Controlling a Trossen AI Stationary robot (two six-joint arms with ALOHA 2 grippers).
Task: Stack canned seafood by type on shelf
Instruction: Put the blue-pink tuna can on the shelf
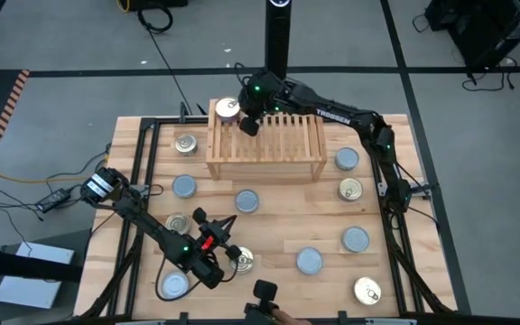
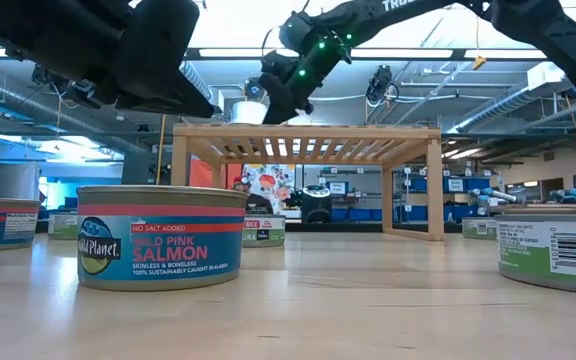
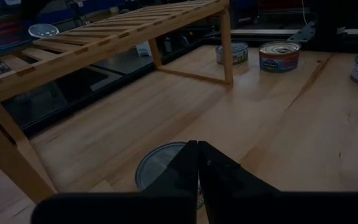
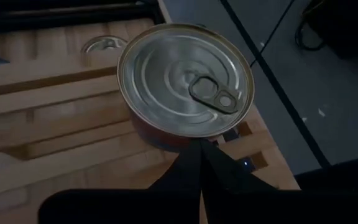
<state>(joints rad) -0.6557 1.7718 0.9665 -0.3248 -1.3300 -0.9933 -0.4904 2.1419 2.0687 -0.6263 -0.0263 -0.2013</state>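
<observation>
- Two end effectors show, both with fingers pressed together and nothing between them.
- The right end effector (image 1: 249,126) hangs over the shelf's (image 1: 265,144) far-left corner, its closed tips just beside a gold pull-tab tin (image 4: 185,81) that stands on the slats there; the wrist view does not settle whether they touch it.
- The left end effector (image 1: 227,223) sits low over the bench (image 1: 278,226) in front of the shelf, with a blue-silver-lidded tin (image 3: 160,165) ahead of its tips.
- The other tins lie scattered on the bench around the shelf, to both sides of the left end effector and beyond it.
- A nearby tin's label (image 2: 160,250) reads "Wild Planet", "NO SALT ADDED", "WILD PINK SALMON", "SKINLESS & BONELESS".
- Another tin at the low view's edge carries a green label with a barcode (image 2: 566,252).
- The right arm carries the word "TROSSEN" (image 1: 333,115).
- The bench is pale wood planking on a grey floor crossed by dark tape lines; cables trail beside it.
</observation>
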